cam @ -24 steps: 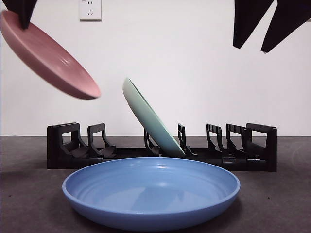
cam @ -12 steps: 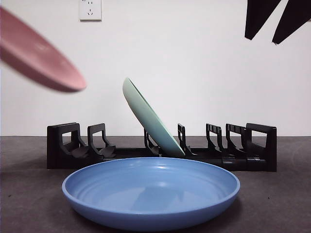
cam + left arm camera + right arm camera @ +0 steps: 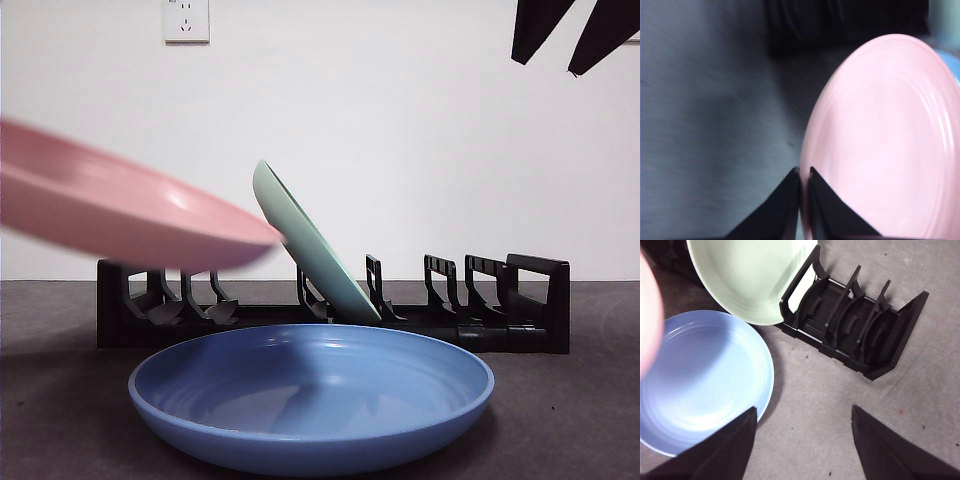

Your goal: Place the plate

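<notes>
A pink plate hangs blurred in the air at the left, over the left end of the black dish rack. My left gripper is shut on the pink plate's rim. A pale green plate leans in a middle slot of the rack and also shows in the right wrist view. A blue plate lies flat in front of the rack. My right gripper is open and empty, high above the table beside the blue plate; in the front view it shows at the top right.
The rack's right slots stand free of plates. A wall socket sits on the white wall behind. Grey tabletop lies to the right of the blue plate.
The pink plate has dropped and swung right, from high at the left down toward the rack's left end, flattening. The right gripper has risen slightly toward the top right corner.
</notes>
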